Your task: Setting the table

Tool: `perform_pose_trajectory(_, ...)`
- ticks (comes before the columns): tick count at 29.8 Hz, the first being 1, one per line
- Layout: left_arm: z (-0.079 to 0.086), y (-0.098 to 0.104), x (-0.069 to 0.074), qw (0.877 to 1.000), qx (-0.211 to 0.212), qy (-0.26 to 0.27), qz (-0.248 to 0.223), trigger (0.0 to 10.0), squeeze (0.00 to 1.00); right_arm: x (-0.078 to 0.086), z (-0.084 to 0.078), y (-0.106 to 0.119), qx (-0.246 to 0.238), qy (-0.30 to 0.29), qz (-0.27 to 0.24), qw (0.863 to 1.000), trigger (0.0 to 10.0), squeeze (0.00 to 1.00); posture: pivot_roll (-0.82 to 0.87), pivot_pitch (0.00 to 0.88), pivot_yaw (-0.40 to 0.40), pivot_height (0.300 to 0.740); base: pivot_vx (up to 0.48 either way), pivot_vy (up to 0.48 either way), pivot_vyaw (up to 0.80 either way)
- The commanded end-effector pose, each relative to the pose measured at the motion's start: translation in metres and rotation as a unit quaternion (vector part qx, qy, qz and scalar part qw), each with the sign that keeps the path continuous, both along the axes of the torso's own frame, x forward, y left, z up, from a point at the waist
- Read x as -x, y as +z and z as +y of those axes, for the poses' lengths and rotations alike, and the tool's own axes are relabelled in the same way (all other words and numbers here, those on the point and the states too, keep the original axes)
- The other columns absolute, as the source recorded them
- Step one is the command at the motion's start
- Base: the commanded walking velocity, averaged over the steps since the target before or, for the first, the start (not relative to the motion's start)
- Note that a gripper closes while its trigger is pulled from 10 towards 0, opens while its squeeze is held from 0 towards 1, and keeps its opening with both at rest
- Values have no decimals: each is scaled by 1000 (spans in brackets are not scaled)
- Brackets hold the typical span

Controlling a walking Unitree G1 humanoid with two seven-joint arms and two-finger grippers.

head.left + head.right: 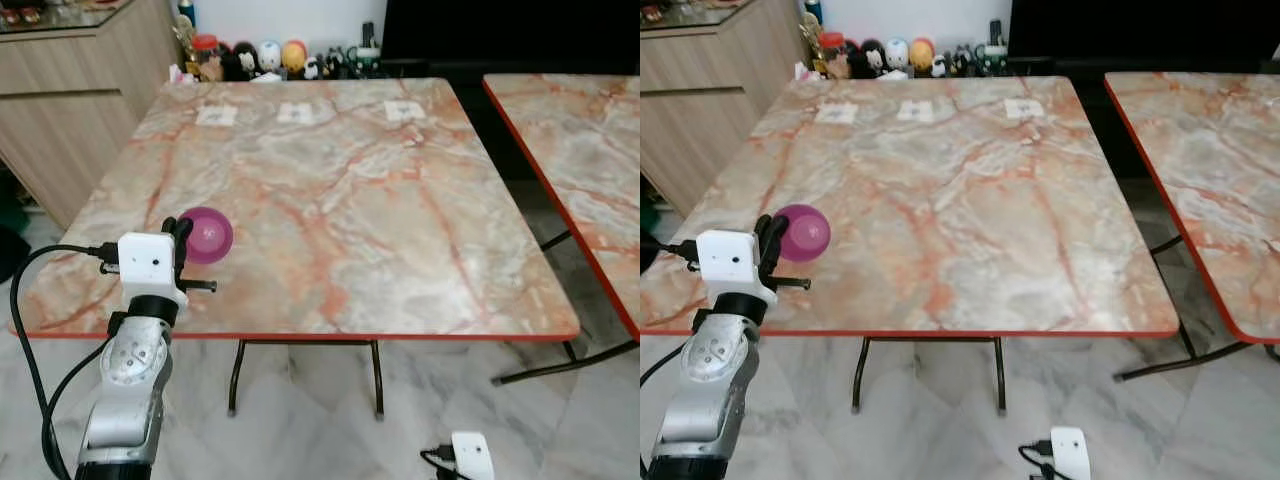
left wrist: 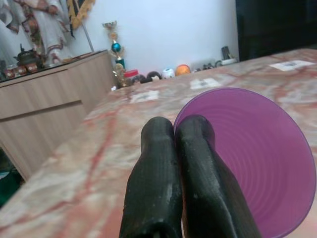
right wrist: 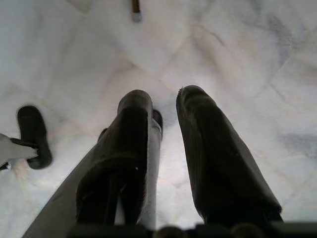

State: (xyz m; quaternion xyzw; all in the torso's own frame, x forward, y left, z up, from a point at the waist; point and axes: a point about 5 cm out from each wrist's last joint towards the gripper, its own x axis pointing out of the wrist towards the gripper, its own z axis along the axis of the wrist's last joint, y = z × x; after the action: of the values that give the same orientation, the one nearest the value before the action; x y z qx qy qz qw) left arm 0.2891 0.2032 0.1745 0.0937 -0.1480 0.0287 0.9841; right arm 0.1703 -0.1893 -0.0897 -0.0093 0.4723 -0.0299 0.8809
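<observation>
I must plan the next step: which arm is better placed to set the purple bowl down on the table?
Left. Its fingers are shut on the purple bowl over the table; the right gripper hangs over the floor.

I count one purple bowl (image 1: 207, 235), pinched at its rim by my left gripper (image 2: 174, 130). Two marble tables: one (image 1: 360, 210) under that gripper, another (image 1: 585, 150) off beyond it. Three paper cards (image 1: 296, 113) lie far ahead.

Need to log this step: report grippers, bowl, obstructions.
Left gripper shut on purple bowl rim, over table near-left corner. Right gripper hangs low over floor, jaws apart, holding nothing. Tabletop ahead bare except three paper cards at far edge.
</observation>
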Motion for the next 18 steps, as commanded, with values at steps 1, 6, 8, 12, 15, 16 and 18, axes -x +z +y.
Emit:
perform_pose_trajectory(1, -1, 5, 0, 1000, -6, -3, -8, 10000, 0, 3, -4, -1, 3, -3, 5, 1000, 10000, 0, -19, 56, 32, 740, 0, -424, 0)
perform_pose_trajectory(6, -1, 7, -2, 1000, -8, -4, -10, 10000, 0, 2, -3, -1, 4, 5, 4, 1000, 10000, 0, -19, 63, 34, 740, 0, -421, 0)
perform_pose_trajectory(8, -1, 7, -2, 1000, -9, -4, -11, 10000, 0, 2, -3, 0, 4, 9, 3, 1000, 10000, 0, -20, 64, 34, 740, 0, -416, 0)
perform_pose_trajectory(12, -1, 8, -3, 1000, -11, -4, -11, 10000, 0, 1, -3, 0, 6, 11, 0, 1000, 10000, 0, -21, 74, 37, 740, 0, -416, 686)
perform_pose_trajectory(15, 0, 9, -4, 1000, -12, -4, -11, 10000, 0, 1, -2, 0, 0, -2, -1, 1000, 10000, 0, -21, 74, 36, 740, 0, -414, 210)
perform_pose_trajectory(16, 0, 9, -4, 1000, -12, -4, -10, 10000, 0, 1, -2, 0, 1, -1, -1, 1000, 10000, 0, -22, 75, 37, 740, 240, -412, 0)
perform_pose_trajectory(18, -1, 9, -4, 1000, -12, -6, -9, 10000, 0, 1, -3, 0, 3, 1, -1, 1000, 10000, 0, -20, 74, 37, 740, 240, -412, 0)
